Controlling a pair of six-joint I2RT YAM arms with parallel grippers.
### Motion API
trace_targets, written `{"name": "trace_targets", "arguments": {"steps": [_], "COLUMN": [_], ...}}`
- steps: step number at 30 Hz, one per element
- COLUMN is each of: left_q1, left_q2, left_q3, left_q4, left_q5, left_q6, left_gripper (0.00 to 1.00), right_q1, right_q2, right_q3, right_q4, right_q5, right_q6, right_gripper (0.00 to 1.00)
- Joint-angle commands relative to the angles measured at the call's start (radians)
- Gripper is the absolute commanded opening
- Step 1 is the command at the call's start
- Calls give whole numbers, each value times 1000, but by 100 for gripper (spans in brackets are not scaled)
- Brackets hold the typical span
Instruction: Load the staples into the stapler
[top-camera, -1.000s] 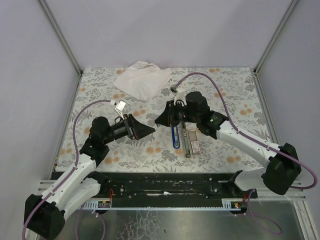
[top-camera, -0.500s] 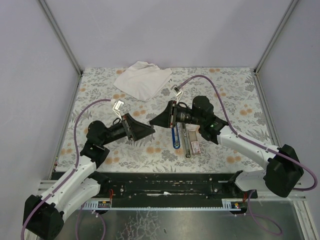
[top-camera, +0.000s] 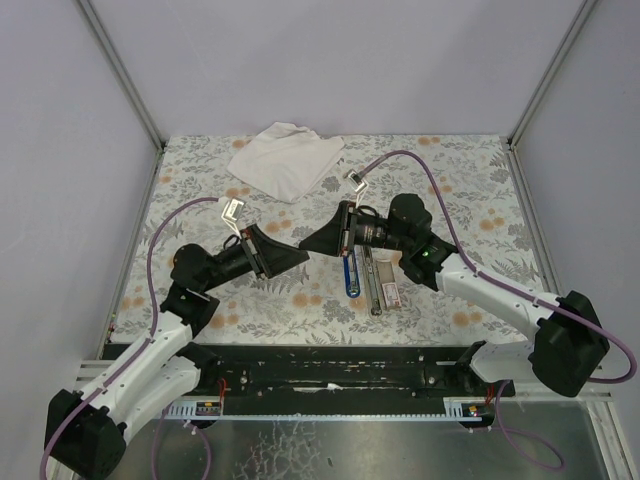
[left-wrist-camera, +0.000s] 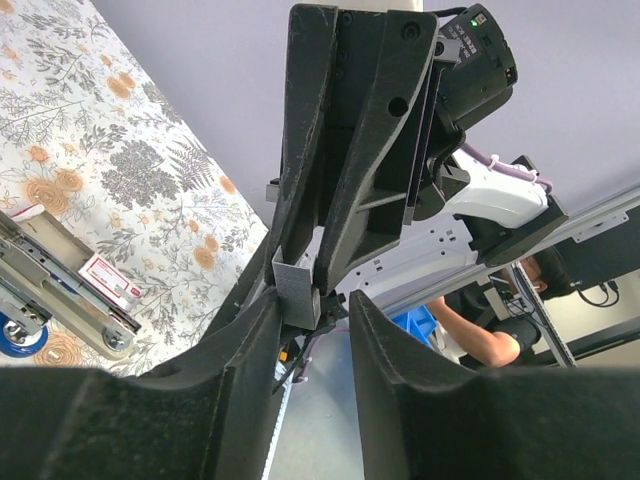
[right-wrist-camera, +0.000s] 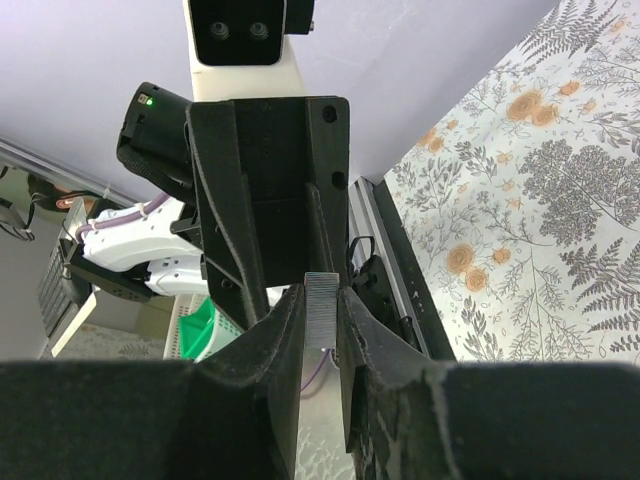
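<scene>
Above the table my two grippers meet tip to tip. My right gripper (right-wrist-camera: 321, 318) (top-camera: 309, 246) is shut on a short silvery strip of staples (right-wrist-camera: 322, 290), which stands out past its fingertips. My left gripper (left-wrist-camera: 312, 306) (top-camera: 299, 261) faces it with its jaws narrowed but a gap still between them. The strip's end (left-wrist-camera: 297, 291) lies at the tip of the left finger. On the cloth below lie a blue stapler (top-camera: 350, 272), a silvery opened stapler (top-camera: 374, 282) and the pink-labelled staples box (top-camera: 391, 292).
A crumpled white cloth (top-camera: 285, 160) lies at the back of the flowered table cover (top-camera: 200, 180). The staplers and box sit just under the right arm's forearm. Metal frame posts stand at both back corners.
My left jaws have narrowed a lot from wide open. The right gripper has swung left and tilted toward the left gripper, bringing the strip to its tips.
</scene>
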Motion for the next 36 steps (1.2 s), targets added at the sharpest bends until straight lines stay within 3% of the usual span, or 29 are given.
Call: {"name": "trace_targets", "arguments": {"steps": [1,10,16,20,25,30,36], "left_q1": [-11,-16,-16,-17,-31,-150,-289], "left_q2": [-5,-4,-15,-33,25,148,326], "left_q3": [2,-15,-26,-16,27,67,164], "left_q4": [78,63,-30,-232,-620,-732,-852], "left_q5": [-21,-52,-62,-97,-255,-496,-773], "left_q6": [-14,-20,25,134,312,323,286], "left_gripper": [29,14,9,7,5,4,5], "right_q1": [-5,-5,-5,-14,-22,-20,-20], "right_q2": [-40,-53,-93,-125,-167,-163,-160], "right_q3": [2,-13,-18,-19,-21,-7,-9], "right_q4": [58,39,-40,-124,-303,-501,-608], "right_q5": [-29,-14,46,105,257,340,430], "right_q6": [9,-6,-68,-123,-231,-339,-385], "right_gripper": [25,27,49,59,61,62,61]}}
